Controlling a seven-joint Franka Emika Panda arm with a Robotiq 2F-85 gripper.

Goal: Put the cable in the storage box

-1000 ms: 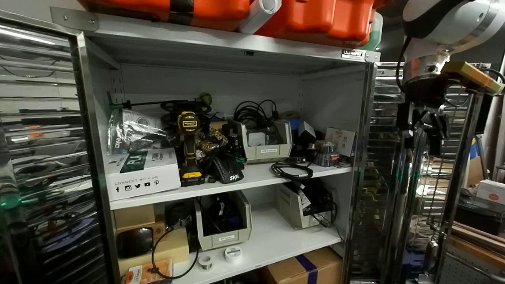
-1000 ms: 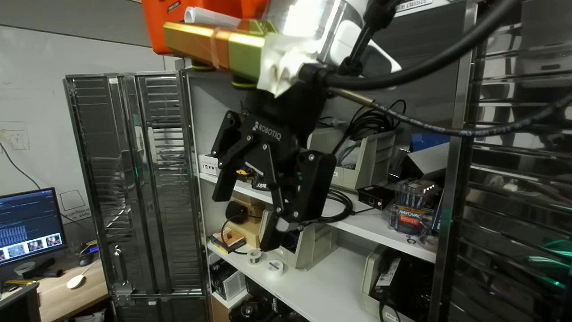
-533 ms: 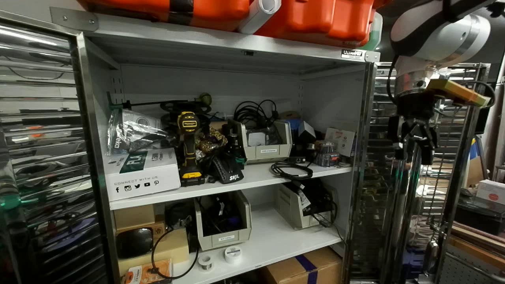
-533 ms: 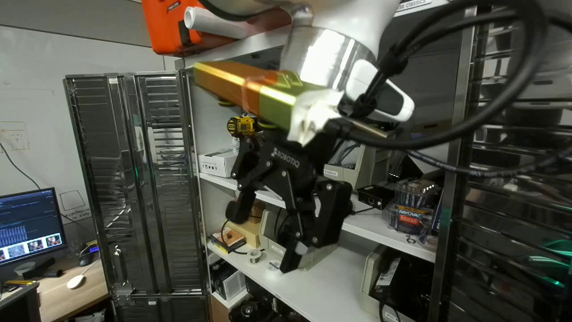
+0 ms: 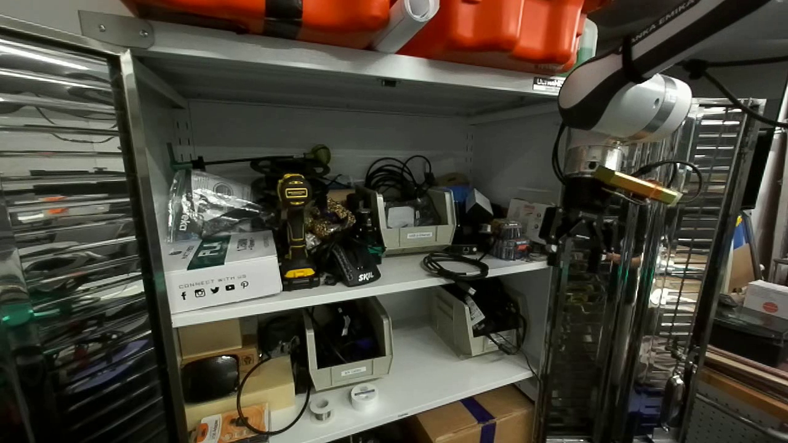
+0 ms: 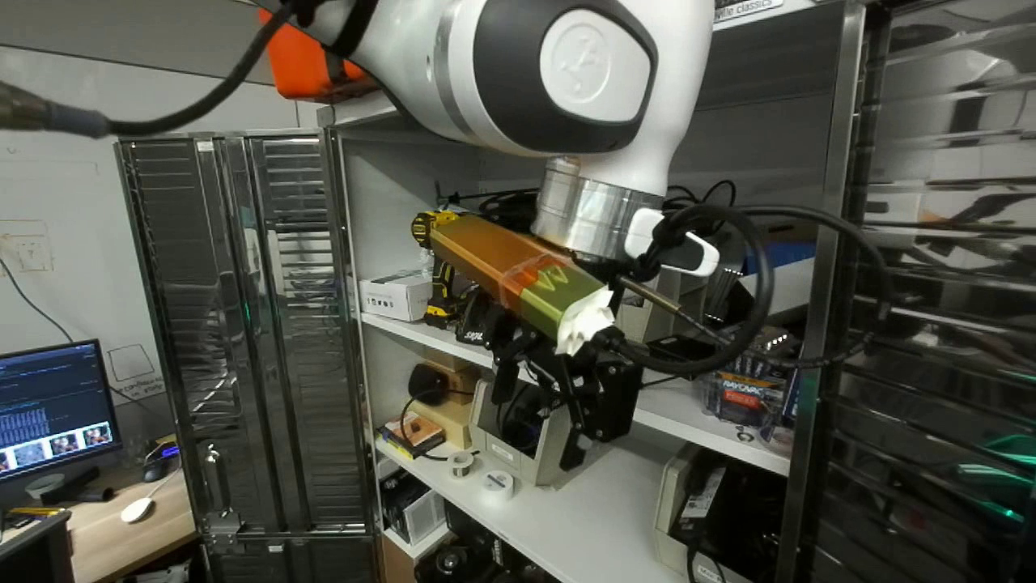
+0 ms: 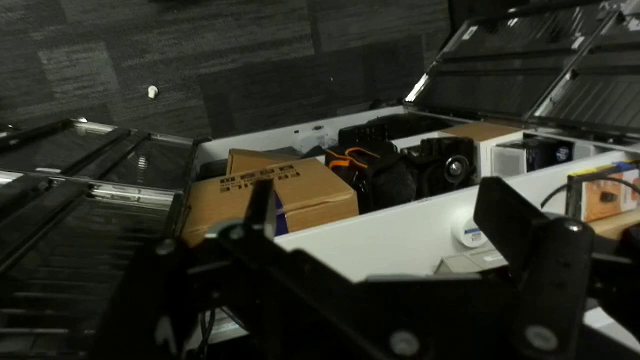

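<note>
Cable [image 5: 455, 266] on upper shelf [image 5: 397, 274], coiled; gripper [image 7: 380, 212] spread wide.
One black cable lies flat, just beside the upper bin [image 5: 418, 243], at the shelf's front edge in an exterior view; the coil's long axis runs left to right along that edge, one strand trailing toward the right rear. Light-grey bins number three: the upper bin, plus a lower-left bin [image 5: 338, 378] and a lower-right bin [image 5: 451, 328] on the lower shelf [image 5: 425, 363]; bin labels too blurred to read. Legible: "SKIL" on a black item [image 5: 351, 264], "CONNECT WITH US" above five icons on a white box [image 5: 228, 274], "RAYOVAC" on a clear pack [image 6: 740, 395]. Lower shelf carries two spools [image 5: 364, 398]. Fingers [image 7: 500, 217] stand well apart in the wrist view.
</note>
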